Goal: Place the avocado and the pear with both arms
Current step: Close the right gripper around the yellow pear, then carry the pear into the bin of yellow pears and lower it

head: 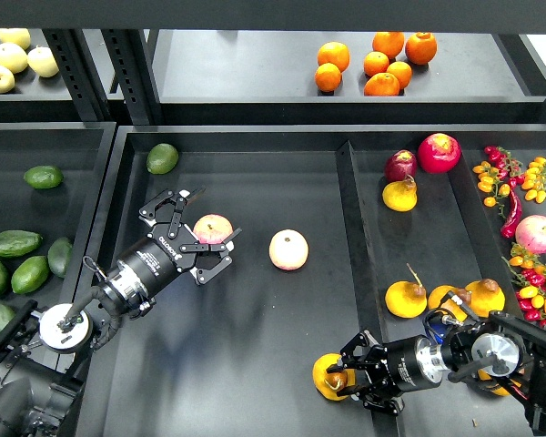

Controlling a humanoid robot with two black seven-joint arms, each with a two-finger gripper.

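The left gripper (203,238) was spread wide around a pink-yellow apple (213,228); a second apple (288,249) lay just right. Near right, the right gripper (346,378) was clamped on the orange-yellow pear (326,377). A dark green avocado (43,177) lay far left.

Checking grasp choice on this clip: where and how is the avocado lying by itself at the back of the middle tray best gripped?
Grip the avocado across its short middle, coming down from above. It lies flat and elongated, tilted toward the upper right, close to the tray's back wall with open floor to its front and right, so the narrow waist suits the fingers. The left pincer is nearest, but now sits open around a pink-yellow apple.
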